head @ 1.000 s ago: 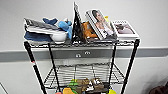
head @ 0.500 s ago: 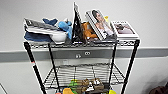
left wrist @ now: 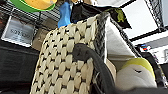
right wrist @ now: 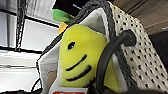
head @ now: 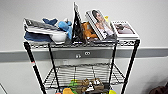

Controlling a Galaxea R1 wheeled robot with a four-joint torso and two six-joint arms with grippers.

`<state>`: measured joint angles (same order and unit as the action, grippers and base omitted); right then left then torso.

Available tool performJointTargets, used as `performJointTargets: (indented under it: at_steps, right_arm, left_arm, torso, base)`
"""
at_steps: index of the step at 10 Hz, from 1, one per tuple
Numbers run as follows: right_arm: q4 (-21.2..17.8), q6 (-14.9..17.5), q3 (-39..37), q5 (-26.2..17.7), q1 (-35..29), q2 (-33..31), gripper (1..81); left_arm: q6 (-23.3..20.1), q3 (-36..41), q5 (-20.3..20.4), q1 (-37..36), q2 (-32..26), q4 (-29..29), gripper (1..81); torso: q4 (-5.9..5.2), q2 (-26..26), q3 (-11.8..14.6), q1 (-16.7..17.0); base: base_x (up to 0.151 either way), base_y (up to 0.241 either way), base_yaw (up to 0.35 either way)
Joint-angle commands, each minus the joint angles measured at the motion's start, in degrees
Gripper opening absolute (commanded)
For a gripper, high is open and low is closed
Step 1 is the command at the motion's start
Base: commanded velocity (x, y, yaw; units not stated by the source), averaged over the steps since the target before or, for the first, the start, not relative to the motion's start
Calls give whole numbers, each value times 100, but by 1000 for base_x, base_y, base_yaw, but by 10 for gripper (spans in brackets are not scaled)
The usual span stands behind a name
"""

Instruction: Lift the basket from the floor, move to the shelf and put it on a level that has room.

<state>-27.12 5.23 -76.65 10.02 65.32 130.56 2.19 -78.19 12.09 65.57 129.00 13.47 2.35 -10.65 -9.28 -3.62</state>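
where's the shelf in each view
Head: the shelf stands mid-picture against the wall, wire tiers between black poles.
Left wrist: its wire grid shows past the basket rim.
Right wrist: a strip of its wire grid hangs beyond the basket's lining.
Shared landmark: the yellow toy in the basket, in both wrist views.

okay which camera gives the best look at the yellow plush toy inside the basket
The right wrist view: the yellow plush toy faces the camera there, eye and dark stripes plain, tucked inside the basket. The left wrist view catches just its rounded top past the basket's wall. In the head view I cannot pick it out.
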Motion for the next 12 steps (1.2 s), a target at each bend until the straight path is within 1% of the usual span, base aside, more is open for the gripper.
performJointTargets:
  at_steps: [1, 7, 10, 12]
  right_arm:
    - [172, -57, 1206, -387, -962, -378, 10]
    - [84, -119, 2208, -431, -1771, -1038, 10]
    - [-108, -119, 2638, -448, -2236, -1337, 10]
    - [-319, -119, 2840, -475, -2571, -1486, 10]
  left_arm:
    - [-8, 1234, -41, -769, -426, -477, 10]
    - [62, 2475, -40, -1498, -1192, -442, 10]
    - [71, 2966, -66, -1947, -1447, -389, 10]
    - [71, 3204, -137, -2280, -1613, -231, 10]
  torso:
    - [0, 0, 0, 0]
    - [0, 0, 0, 0]
    - [0, 0, 0, 0]
    - [0, 0, 0, 0]
  base:
    - [0, 0, 0]
    - [0, 0, 0]
    - [0, 0, 0]
    - [0, 0, 0]
